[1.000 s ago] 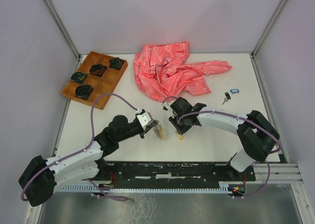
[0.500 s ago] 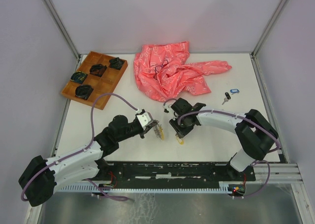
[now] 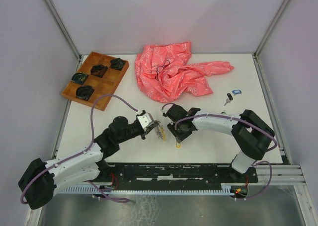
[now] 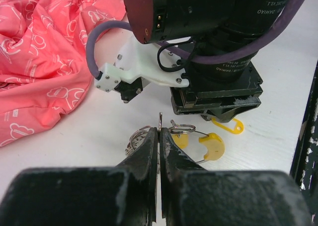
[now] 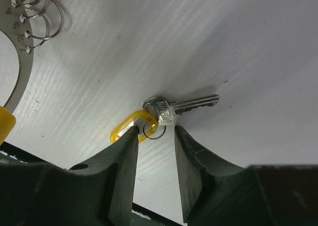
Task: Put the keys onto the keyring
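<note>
L claw (image 4: 159, 136): pressed together, pinching the edge of the big thin grey metal keyring (image 5: 24, 62). Small split rings hang off the ring on either side of the tips.
Keyring spot: held just off the white tabletop (image 3: 124, 112), approx 6 o'clock from table centre, right beside the R claw.
R claw (image 5: 154, 131): spread and pointing down at the table, gripping nothing.
Key in play: small silver metal key with a yellow plastic loop tag (image 5: 169, 109). It lies flat between the R fingertips with the blade pointing to 3 o'clock in my R wrist view. The tag end sits against the L-hand fingertip (image 5: 126, 141); I can't tell if it's touching.
Key vs keyring: near each other but apart, key not threaded on.
Other keys: blue-tagged key (image 3: 237, 92) and black-headed key (image 3: 228, 97), side by side at 3 o'clock, well apart from both claws.
Pink crumpled printed cloth (image 3: 176, 72): at 12 o'clock.
Brown wooden compartment tray (image 3: 107, 89): at 10 o'clock, dark bundles in several cells.
</note>
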